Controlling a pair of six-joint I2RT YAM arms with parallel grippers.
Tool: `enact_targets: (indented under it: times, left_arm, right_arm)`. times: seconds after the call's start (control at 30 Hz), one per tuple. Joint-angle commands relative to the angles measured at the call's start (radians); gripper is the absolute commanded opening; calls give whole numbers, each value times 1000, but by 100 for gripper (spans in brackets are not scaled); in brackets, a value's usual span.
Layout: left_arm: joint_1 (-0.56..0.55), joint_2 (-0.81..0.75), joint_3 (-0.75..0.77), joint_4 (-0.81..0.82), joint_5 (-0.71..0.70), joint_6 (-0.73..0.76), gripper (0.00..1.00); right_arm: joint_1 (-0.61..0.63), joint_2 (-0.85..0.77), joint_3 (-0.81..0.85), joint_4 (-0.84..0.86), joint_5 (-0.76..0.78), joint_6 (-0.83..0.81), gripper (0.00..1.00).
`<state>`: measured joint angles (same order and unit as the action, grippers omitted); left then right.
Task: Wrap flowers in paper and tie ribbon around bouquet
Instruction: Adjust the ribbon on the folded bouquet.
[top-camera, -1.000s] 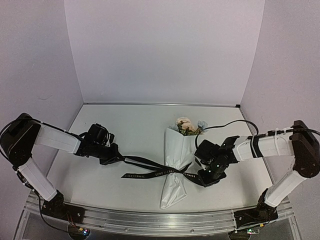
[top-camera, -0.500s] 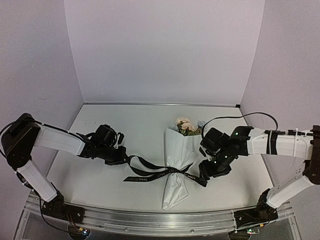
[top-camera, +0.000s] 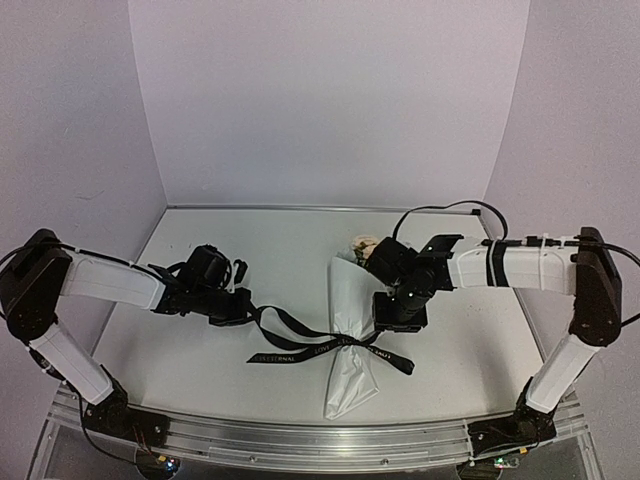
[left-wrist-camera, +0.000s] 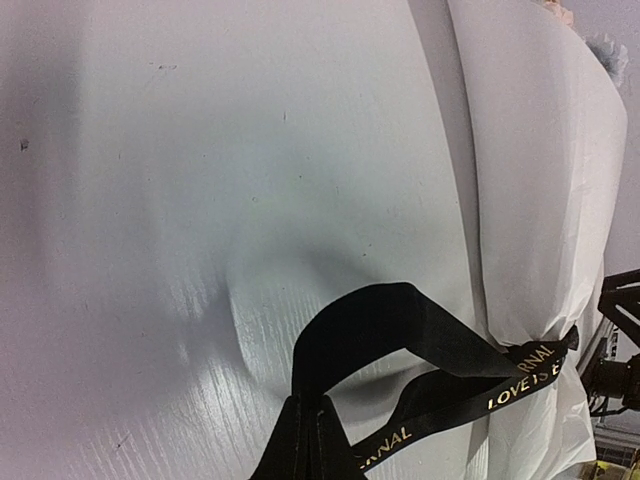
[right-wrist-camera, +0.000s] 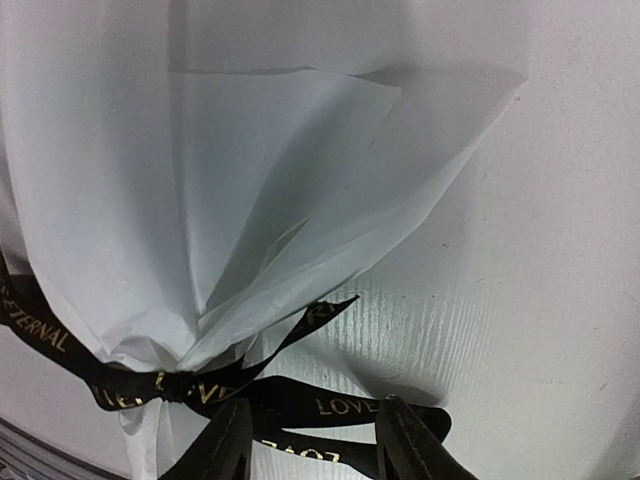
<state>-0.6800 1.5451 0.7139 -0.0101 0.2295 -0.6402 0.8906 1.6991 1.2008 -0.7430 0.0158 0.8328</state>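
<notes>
White tabletop (top-camera: 250, 250) below: my left gripper (top-camera: 236, 308) is clamped on the ribbon (left-wrist-camera: 390, 315), tied round the bouquet (top-camera: 350, 300) just ahead of my parted, empty right gripper (top-camera: 390, 318). Any pull from the left could drag the bouquet or loosen the knot (right-wrist-camera: 165, 385).

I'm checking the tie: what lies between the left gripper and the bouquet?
Only the ribbon, running from the left gripper across the table to the bouquet. The top and left wrist views show it.

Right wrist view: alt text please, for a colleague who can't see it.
White paper gathered into a cone and cinched by a knotted black ribbon with gold lettering, lying on a white table. The right pincer hangs open over a loose ribbon tail.
</notes>
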Motion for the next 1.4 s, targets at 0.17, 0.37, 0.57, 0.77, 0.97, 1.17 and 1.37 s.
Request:
enact_targets:
  times: [0.17,0.37,0.57,0.77,0.97,1.17,1.37]
  left_arm:
    - [-3,-42,5,6,-11,33,0]
    - [-3,-40,10,6,-12,37,0]
    - [-3,-35,9,6,-11,37,0]
    - [-3,-34,10,6,-9,35,0]
    - [-3,-37,0,34,-1,30,0]
    - [-3,-40,-9,40,-2,30,0]
    - [-3,-39,-7,32,-9,44,0]
  right_arm:
    - [-5,29,-41,127,91,178,42]
    - [-4,49,-76,180,76,247,39]
    - [-1,21,-134,204,88,293,36]
    - [1,17,-156,240,84,326,32]
    - [6,-1,-165,258,93,331,23]
    - [9,-20,-170,269,88,326,6]
    - [18,-52,-165,253,89,287,0]
